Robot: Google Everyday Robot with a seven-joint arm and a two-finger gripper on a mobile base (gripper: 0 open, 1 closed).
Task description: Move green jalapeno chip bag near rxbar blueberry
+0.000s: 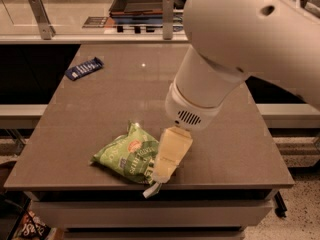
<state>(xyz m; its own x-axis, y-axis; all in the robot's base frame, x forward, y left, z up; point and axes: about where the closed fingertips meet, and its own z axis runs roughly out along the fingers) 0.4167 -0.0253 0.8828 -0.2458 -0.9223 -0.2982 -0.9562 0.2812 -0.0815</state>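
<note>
Bag (125, 154): lying at front edge of table (230, 149), not yet carried anywhere.
Rxbar (84, 68): at far left corner, well apart from bag.
Gripper (164, 171): low at right end of bag, touching or just above it; wide or narrow, cannot tell.
Done: approach to bag only.
Left: grasp, lift, carry to far left, set down near rxbar.

Crumpled green chip bag (127, 156) at tool (161, 176), blue rxbar (84, 68) well apart
</note>
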